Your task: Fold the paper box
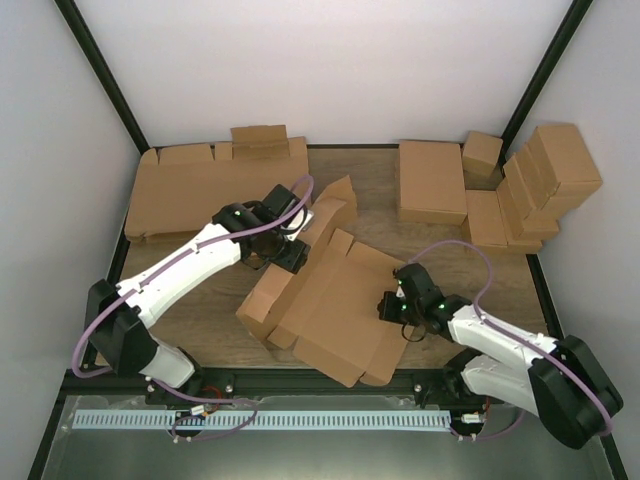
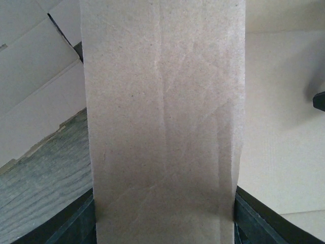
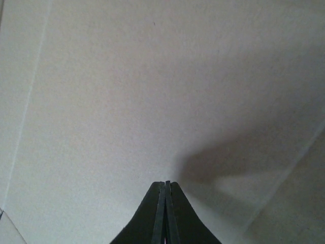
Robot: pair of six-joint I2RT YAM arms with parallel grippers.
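Overhead view of a wooden table (image 1: 200, 310), with two robot arms mounted at the bottom edge of the frame. Nearest, at lower right of centre, the right gripper (image 1: 392, 306) has its fingers pinched fully together with nothing between them, tips pointed at a flat panel. Whether they press on the card cannot be told.

The paper box (image 1: 335, 310) lies in the middle of the frame as a half-formed brown sheet, its left walls raised. Just beyond, at upper centre, the left gripper (image 1: 292, 243) holds an upright flap of it, the card filling the gap between its fingers (image 2: 76, 226).

Farthest back sit flat blanks (image 1: 200, 190) at upper left and finished boxes (image 1: 550, 175) at upper right.

Risks: the flap could crease or slip if pulled hard, and with no real hold on the right, the sheet may slide or its walls spring open.
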